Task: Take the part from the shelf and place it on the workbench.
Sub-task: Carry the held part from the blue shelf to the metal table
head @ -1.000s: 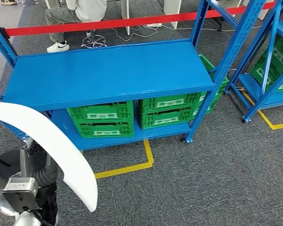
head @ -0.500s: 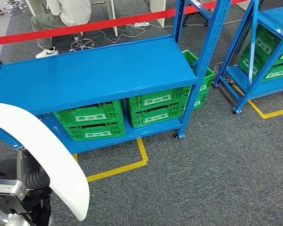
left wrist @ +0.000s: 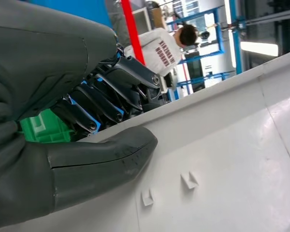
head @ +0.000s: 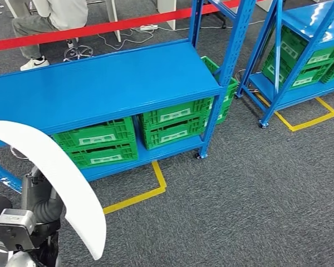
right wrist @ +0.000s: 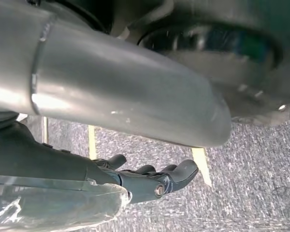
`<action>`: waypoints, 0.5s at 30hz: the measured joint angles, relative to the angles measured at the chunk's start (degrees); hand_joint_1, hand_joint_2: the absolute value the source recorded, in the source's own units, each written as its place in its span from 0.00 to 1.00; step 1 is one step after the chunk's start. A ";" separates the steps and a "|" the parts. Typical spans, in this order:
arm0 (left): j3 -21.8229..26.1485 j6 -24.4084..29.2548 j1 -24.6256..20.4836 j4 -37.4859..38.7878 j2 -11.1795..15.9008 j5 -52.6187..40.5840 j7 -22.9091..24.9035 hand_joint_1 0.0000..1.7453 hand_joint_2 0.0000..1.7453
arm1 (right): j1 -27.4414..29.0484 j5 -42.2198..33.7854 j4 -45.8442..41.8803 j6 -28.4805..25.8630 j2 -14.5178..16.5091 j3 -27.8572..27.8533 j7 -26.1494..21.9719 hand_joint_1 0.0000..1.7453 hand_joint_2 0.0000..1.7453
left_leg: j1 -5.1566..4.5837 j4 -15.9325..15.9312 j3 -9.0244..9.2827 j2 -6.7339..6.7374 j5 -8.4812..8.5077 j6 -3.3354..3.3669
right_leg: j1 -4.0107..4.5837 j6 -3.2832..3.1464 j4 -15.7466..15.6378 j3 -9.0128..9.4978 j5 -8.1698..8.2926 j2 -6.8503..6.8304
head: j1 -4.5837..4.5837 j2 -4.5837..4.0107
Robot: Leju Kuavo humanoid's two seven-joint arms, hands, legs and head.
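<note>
Head view: a curved white part [head: 52,167] hangs low at the robot's left, in front of the blue shelf [head: 102,83] with green crates [head: 98,146].
Left wrist view: the left hand [left wrist: 74,140] grips the part [left wrist: 227,159], thumb pressed on it.
Right wrist view: the right hand [right wrist: 151,179] holds nothing above the carpet [right wrist: 253,193], fingers loosely apart.
</note>
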 joint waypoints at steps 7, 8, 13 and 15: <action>0.08 0.76 0.16 0.00 0.05 -2.22 0.02 0.94 1.00 | 0.08 0.05 -0.20 0.01 0.00 -0.11 -0.24 0.00 0.00 | -0.23 0.97 -0.01 1.09 -0.86 -2.00 | 0.39 -1.83 -9.56 4.65 2.91 -0.71 | -0.25 0.00; 0.09 0.80 0.19 0.00 0.08 -2.29 0.02 0.94 1.00 | 0.09 0.05 -0.21 0.01 -0.01 -0.13 -0.26 0.00 0.00 | -0.13 2.65 -0.64 0.32 -2.21 -2.27 | 0.29 -2.18 -9.68 4.70 3.13 -0.35 | -0.38 0.00; 0.14 0.89 0.70 0.05 0.14 -2.34 0.01 0.94 1.00 | 0.09 0.05 -0.22 0.01 -0.04 -0.33 -0.31 0.00 0.00 | -0.02 16.89 -6.90 -2.03 -8.08 -2.51 | 0.51 -2.98 -9.65 4.31 3.66 1.96 | -0.72 0.00; 0.14 0.90 0.78 0.07 0.14 -2.34 0.01 0.94 1.00 | 0.11 0.04 -0.22 0.02 -0.04 -0.33 -0.31 0.00 0.00 | -0.02 12.08 -4.74 -2.57 -4.26 -2.09 | 0.62 -2.97 -9.57 4.36 3.70 3.13 | -0.71 0.00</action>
